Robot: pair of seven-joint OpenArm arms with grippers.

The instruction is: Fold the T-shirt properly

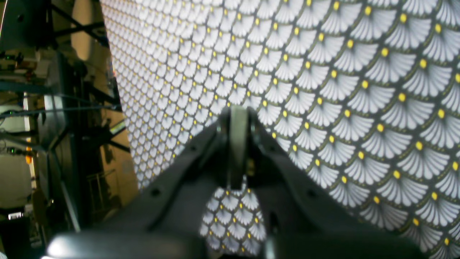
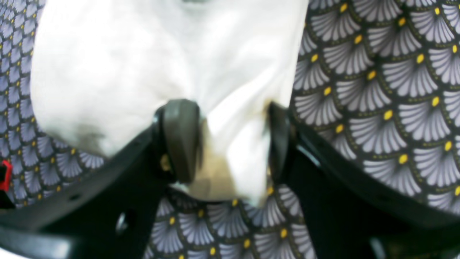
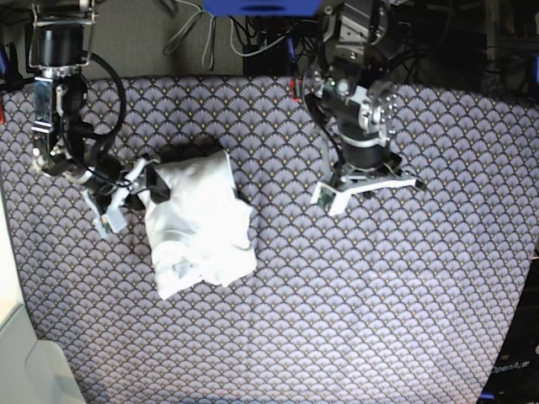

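Observation:
The white T-shirt (image 3: pixel 198 223) lies in a compact, wrinkled bundle left of centre on the purple scallop-patterned tablecloth (image 3: pixel 337 295). My right gripper (image 3: pixel 152 181) is at the bundle's upper left corner. In the right wrist view its fingers (image 2: pixel 181 140) stand apart, with a thick fold of the T-shirt (image 2: pixel 237 144) filling the gap between them, creases running into the grip (image 2: pixel 230 142). My left gripper (image 1: pixel 237 144) is shut on nothing and hovers over bare tablecloth (image 1: pixel 359 108). In the base view it (image 3: pixel 364 172) is well to the right of the shirt.
Cables (image 3: pixel 202 34) and arm mounts crowd the table's far edge. The table's left edge (image 3: pixel 7 252) drops to a pale surface at the bottom left. In the left wrist view, dark frames and equipment (image 1: pixel 54 108) stand beyond the cloth's edge.

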